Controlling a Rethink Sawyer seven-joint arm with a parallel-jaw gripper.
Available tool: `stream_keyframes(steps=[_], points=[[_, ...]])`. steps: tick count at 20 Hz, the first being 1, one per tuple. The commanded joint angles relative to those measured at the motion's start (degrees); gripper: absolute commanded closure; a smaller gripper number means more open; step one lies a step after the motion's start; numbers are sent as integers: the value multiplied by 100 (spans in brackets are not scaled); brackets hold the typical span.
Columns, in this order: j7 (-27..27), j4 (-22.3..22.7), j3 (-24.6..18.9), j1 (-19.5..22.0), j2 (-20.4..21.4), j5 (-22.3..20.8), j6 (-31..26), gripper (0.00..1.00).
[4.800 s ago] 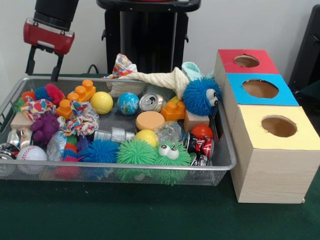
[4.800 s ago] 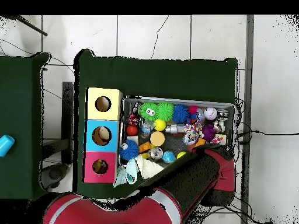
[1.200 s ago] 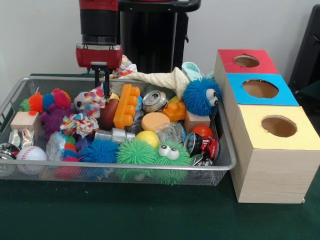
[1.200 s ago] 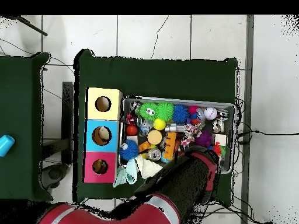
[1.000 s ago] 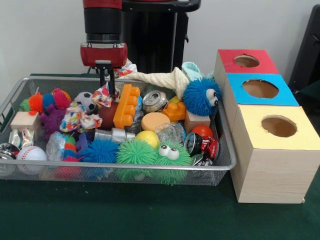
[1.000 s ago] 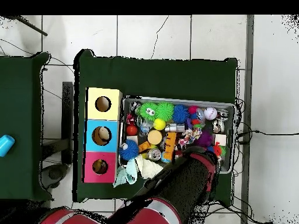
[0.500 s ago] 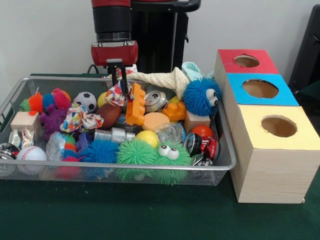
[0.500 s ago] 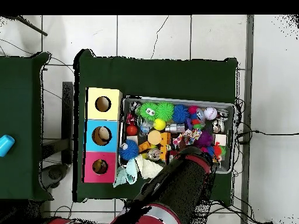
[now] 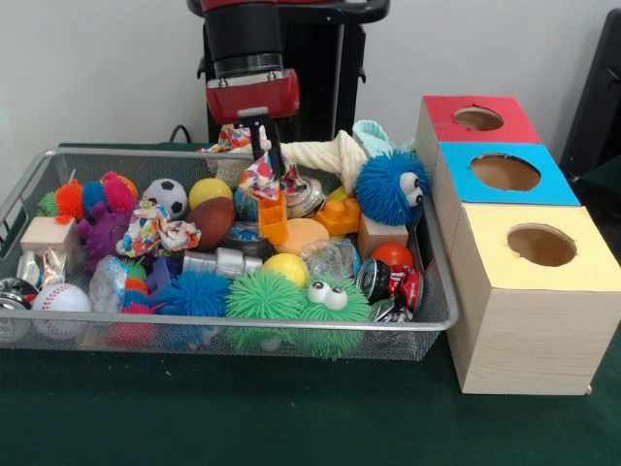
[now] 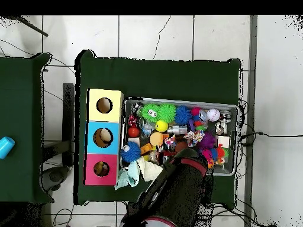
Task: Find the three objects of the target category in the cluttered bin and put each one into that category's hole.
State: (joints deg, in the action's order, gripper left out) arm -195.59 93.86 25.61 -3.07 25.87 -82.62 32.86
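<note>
The worktop [image 9: 243, 417] is dark green, and on it the silver wire-mesh bin [image 9: 427, 316] holds a floral-print cloth scrap [image 9: 260, 178] in red, white and blue, a black-and-white soccer ball [image 9: 166, 196], a white baseball [image 9: 60, 297] with red stitching, an orange block [image 9: 273, 217], a yellow ball [image 9: 285, 266], and a green fuzzy toy [image 9: 330, 301] and a blue fuzzy toy [image 9: 390, 187] with white googly eyes. At 3 o'clock of the bin, the pale wood box [image 9: 529, 330] has a yellow top [image 9: 572, 267] nearest, a blue top [image 9: 543, 189] in the middle and a red top [image 9: 514, 126] at 12 o'clock of that. The claw [image 9: 264, 146] is black beneath a red housing.
</note>
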Motion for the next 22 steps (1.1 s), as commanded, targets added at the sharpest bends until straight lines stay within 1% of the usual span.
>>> stream_keyframes(steps=[1,3,5,9,11,13,14,17,18,20,22], points=[[-2275,581,-1197,-18,520,-43,540,100],[-2294,672,-1301,-21,632,29,491,100],[-2121,762,-1406,15,671,228,408,100],[-1537,922,-1574,110,630,705,197,100],[-1270,970,-1614,149,580,854,156,100],[-790,1024,-1566,181,527,1122,164,100],[-570,1055,-1552,229,498,1258,175,0],[-6,1064,-1396,262,396,1531,284,0],[147,1062,-1348,293,362,1563,325,0],[366,975,-1282,330,297,1359,292,0],[982,910,-1119,454,170,1606,400,0]])
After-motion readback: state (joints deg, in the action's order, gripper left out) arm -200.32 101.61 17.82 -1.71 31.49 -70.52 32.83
